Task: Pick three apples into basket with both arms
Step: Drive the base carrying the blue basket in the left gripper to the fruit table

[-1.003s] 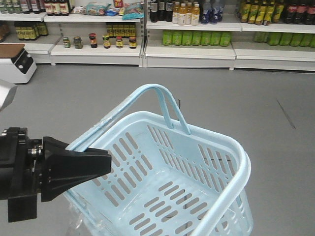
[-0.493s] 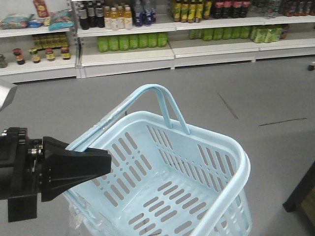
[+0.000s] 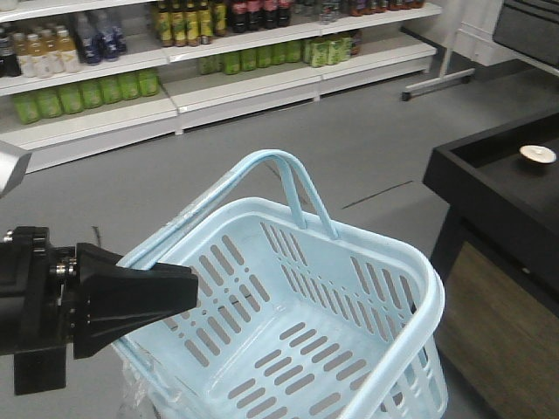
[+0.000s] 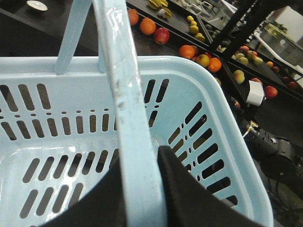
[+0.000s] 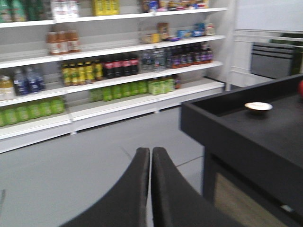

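The left end effector (image 4: 142, 187) is clamped on the arched handle (image 4: 116, 71) of the basket (image 3: 417, 288), at the lower centre of the wrist view. The right end effector (image 5: 150, 163) is closed on nothing, fingers pressed together. Open grey floor (image 3: 349, 148) lies between the shelves (image 3: 218, 87) and the black surface (image 3: 489, 183), whose edge stands at the frame's right. Labels on the bottles (image 3: 183, 22) cannot be read. Red apples (image 4: 161, 35) are seen at the upper right, well apart from the left end effector.
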`<state>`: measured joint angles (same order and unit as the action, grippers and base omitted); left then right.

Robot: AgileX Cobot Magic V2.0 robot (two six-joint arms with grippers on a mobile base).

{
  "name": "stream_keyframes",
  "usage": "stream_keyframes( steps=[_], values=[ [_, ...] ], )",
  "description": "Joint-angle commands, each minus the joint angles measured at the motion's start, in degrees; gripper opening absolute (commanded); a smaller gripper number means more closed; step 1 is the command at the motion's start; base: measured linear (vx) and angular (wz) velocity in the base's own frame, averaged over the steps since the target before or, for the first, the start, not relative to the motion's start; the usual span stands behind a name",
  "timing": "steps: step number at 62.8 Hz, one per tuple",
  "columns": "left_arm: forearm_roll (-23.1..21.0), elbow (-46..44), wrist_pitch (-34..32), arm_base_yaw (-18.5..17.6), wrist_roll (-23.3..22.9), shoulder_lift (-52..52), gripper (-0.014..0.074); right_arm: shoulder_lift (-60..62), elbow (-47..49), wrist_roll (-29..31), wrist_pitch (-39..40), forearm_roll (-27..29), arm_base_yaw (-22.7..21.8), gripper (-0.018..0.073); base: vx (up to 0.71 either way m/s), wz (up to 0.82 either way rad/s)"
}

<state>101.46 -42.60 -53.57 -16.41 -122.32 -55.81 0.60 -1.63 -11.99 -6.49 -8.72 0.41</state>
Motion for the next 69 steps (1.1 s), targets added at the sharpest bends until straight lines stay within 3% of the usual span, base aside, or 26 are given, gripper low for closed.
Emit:
stream_keyframes(
  steps=[1,69],
  values=[
    [-0.5,-1.5,0.4,-0.2,-0.8,0.8,-0.0007,0.6,-0.8,0.5,4.0,-0.6,-0.4,-0.0004,0.17,-0.64],
    [-0.5,-1.5,0.4,-0.2,-0.8,0.8,-0.0007,0.6,-0.8,0.5,4.0,-0.6,-0.4,-0.0004,0.14,-0.54]
  ],
)
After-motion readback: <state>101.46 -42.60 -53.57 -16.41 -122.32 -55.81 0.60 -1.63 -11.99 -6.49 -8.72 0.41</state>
